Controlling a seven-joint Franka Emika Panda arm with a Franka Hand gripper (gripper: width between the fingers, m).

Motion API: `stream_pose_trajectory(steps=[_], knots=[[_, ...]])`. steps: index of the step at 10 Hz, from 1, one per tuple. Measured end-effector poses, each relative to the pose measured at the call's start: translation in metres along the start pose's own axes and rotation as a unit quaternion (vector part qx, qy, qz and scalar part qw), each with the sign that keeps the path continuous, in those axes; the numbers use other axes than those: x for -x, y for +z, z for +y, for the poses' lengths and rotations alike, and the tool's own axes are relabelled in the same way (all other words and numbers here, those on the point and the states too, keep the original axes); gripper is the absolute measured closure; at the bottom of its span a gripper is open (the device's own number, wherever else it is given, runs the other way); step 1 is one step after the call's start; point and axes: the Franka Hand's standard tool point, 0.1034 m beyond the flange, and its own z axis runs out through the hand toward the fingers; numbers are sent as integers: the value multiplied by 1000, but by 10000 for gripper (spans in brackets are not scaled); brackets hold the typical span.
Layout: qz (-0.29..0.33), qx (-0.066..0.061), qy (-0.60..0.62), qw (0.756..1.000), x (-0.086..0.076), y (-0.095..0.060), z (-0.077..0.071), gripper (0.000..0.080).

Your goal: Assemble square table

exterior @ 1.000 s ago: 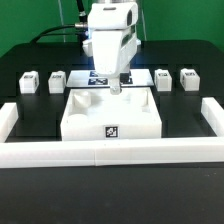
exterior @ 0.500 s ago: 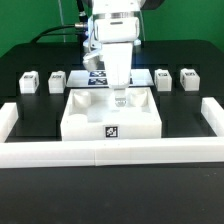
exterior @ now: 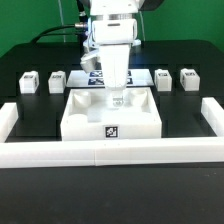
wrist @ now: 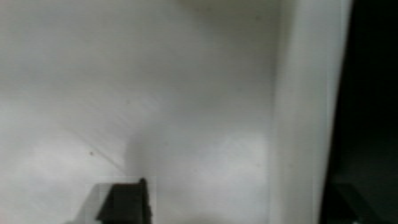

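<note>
The square table's white tray-like top (exterior: 90, 120) lies in the middle of the black table, with a tag (exterior: 112, 129) on its front wall. My gripper (exterior: 119, 100) points straight down, fingertips low at the top's far side, one on each side of the rim. In the wrist view the white top (wrist: 160, 90) fills the picture, with a brighter rim band (wrist: 311, 100) and one dark finger (wrist: 121, 203) beside it. The other finger is not clear, so the grip is uncertain. Two leg blocks (exterior: 29, 81) (exterior: 57, 79) stand at the exterior view's left and two (exterior: 163, 77) (exterior: 188, 77) at its right.
A long white border wall (exterior: 110, 154) runs along the front and turns up both sides (exterior: 8, 118) (exterior: 212, 113). The marker board (exterior: 97, 76) lies behind the top, partly hidden by the arm. Green cloth lies beyond the black table.
The gripper has come down from above the top's far rim to the top's surface. Over the last half second it has hardly moved.
</note>
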Motion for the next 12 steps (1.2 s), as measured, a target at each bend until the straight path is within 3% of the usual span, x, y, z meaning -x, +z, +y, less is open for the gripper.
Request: stream_pose_trajectory(steps=[1, 2, 3, 11, 12], knots=[[0, 0, 0, 1000, 0, 0, 0, 675], [0, 0, 0, 1000, 0, 0, 0, 675], [0, -2, 0, 1000, 0, 1, -1, 740], [0, -2, 1, 1000, -1, 1, -1, 740], [4, -7, -5, 1000, -19, 2, 1, 740]])
